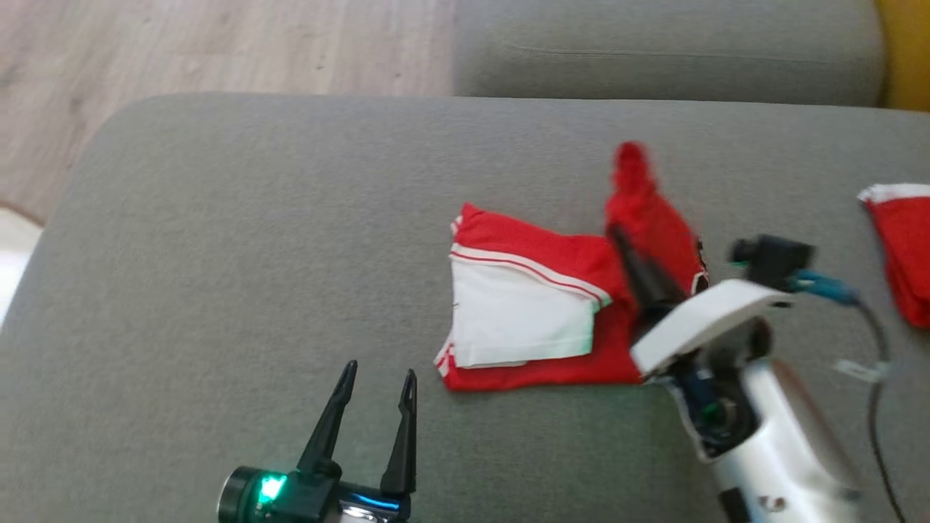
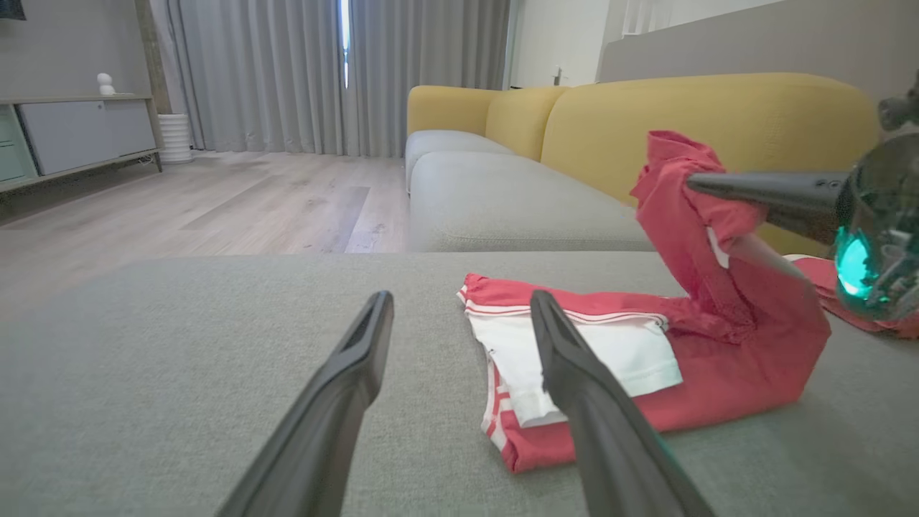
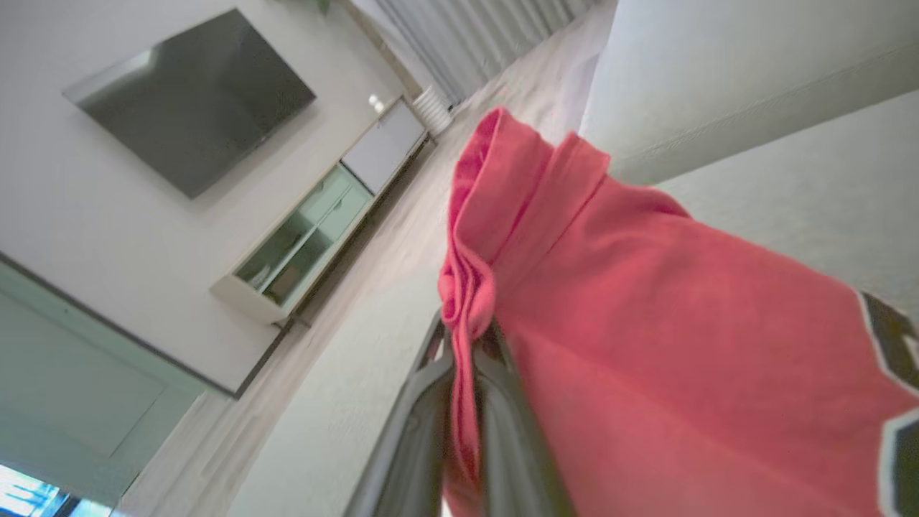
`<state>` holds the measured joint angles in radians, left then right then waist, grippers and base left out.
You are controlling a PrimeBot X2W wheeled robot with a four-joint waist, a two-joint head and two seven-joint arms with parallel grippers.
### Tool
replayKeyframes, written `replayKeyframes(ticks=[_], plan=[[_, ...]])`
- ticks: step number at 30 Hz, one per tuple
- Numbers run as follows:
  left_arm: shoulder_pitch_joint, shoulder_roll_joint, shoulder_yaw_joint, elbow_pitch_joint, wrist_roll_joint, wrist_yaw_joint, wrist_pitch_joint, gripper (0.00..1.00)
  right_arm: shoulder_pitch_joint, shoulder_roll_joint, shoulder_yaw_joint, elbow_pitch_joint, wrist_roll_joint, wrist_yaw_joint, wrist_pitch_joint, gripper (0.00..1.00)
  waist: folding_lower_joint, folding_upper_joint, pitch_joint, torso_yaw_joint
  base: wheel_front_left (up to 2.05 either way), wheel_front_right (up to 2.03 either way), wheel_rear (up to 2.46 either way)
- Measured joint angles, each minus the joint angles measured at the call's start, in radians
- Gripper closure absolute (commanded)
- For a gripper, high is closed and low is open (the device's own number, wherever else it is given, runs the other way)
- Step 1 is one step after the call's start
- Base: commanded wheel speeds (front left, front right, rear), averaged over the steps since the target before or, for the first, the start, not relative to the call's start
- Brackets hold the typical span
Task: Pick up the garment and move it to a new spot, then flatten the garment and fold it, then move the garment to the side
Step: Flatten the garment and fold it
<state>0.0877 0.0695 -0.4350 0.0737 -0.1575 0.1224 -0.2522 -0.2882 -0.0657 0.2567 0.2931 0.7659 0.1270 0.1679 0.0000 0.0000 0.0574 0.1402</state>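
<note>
The red garment with a white panel and white stripes lies partly folded on the grey sofa seat. My right gripper is shut on a bunched red edge at its right side and holds that part lifted above the seat. In the right wrist view the red cloth is pinched between the closed fingers of the right gripper. My left gripper stands open and holds nothing, just left of and nearer than the garment. The left wrist view shows the left gripper short of the garment.
A second red and white piece of cloth lies at the seat's right edge. Another grey cushion and a yellow backrest are beyond. Wooden floor drops off to the far left. A cable trails from the right wrist.
</note>
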Motion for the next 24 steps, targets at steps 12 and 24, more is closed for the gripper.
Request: replayKeyframes(ticks=[12, 24], plan=[[-0.022, -0.004, -0.015, 0.017, 0.0, -0.008, 0.0, 0.0, -0.113, 0.001, 0.389, 0.238, 0.169, 0.0, -0.126, 0.91, 0.0, 0.0, 0.025, 0.102, 0.0, 0.0, 0.0], [-0.019, -0.008, 0.011, 0.01, -0.002, 0.021, 0.0, 0.0, -0.216, -0.003, 0.448, 0.329, 0.102, 0.0, -0.407, 0.0, 0.0, 0.0, 0.014, 0.022, 0.0, 0.0, 0.0]])
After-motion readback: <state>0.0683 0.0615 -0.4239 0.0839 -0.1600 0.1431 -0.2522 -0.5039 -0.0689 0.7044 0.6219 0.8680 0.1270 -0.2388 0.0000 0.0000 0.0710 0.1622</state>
